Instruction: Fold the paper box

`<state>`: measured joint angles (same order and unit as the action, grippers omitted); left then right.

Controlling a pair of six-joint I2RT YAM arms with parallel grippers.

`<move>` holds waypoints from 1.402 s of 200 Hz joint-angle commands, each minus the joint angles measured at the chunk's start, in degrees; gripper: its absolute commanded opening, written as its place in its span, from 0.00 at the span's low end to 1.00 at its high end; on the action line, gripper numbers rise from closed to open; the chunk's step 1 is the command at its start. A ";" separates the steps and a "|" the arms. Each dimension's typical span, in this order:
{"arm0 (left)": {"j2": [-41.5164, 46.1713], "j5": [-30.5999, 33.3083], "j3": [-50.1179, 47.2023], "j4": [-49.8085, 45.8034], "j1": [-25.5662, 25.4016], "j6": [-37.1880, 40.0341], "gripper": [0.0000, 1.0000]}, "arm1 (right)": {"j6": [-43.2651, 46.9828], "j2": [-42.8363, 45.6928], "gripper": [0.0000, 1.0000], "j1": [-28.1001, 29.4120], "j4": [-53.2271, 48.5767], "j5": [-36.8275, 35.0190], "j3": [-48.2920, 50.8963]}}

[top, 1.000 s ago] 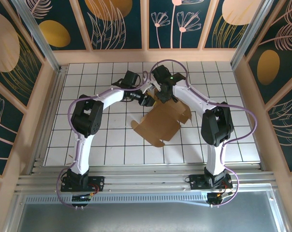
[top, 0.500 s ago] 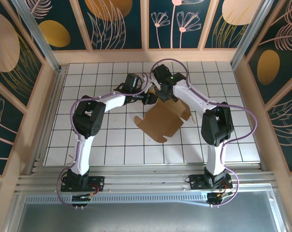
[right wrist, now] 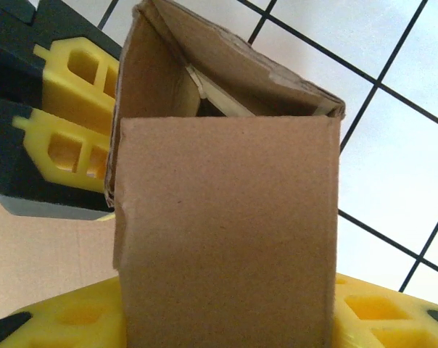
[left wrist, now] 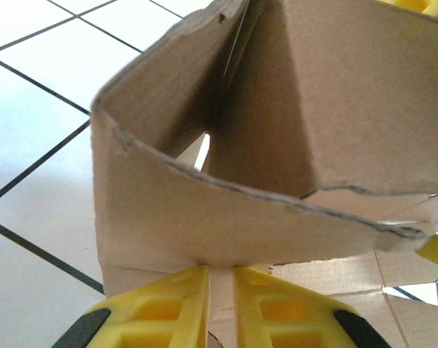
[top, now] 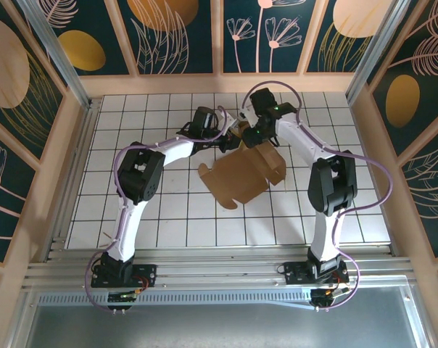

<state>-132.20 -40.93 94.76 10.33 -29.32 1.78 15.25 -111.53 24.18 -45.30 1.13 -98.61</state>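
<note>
The left gripper has closed, now pinching a flap of the paper box. The right gripper straddles an upright panel, grip unclear.

Paper box: one. Left claw, right claw: two.

- The paper box is plain brown cardboard, matt and faintly fibrous. Its cut edges just ahead of the left jaws are rough and ragged.
- The left gripper has yellow moulded plastic fingers, smooth with a dull sheen, and black plastic at their outer corners.
- The right gripper shows the same yellow plastic on either side of the cardboard panel.
- The table beneath both jaws is white, smooth and glossy, ruled with thin black lines.
</note>
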 commanded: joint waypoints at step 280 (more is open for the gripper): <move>-0.80 -1.66 1.25 5.42 -2.39 -4.67 0.23 | -9.71 1.65 0.56 -2.87 20.76 10.39 9.48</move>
<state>-135.92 -42.30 97.86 11.60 -30.35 -2.66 5.87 -111.37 20.67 -26.55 9.74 -90.87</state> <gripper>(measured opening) 0.178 0.578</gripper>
